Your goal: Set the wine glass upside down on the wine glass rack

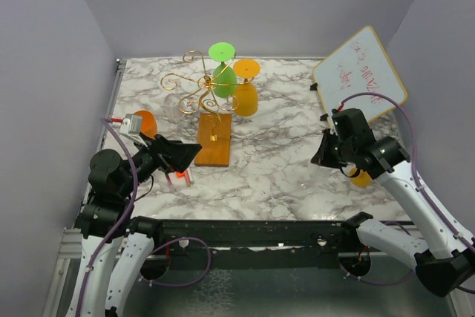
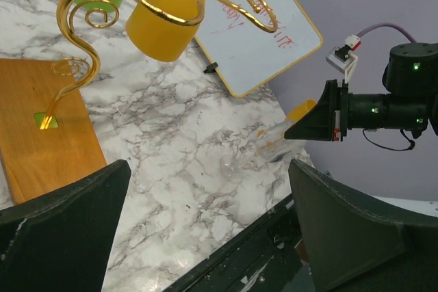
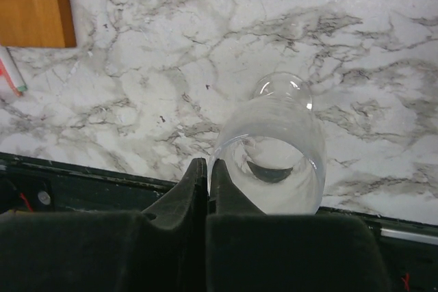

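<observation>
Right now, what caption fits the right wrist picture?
Shut black fingers at the rim of a clear wine glass standing on the white marble table.

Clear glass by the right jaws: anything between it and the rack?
Nothing visible. Only bare marble table lies between the clear glass and the rack. A green glass and an orange glass already hang on the rack's side facing it.
</observation>
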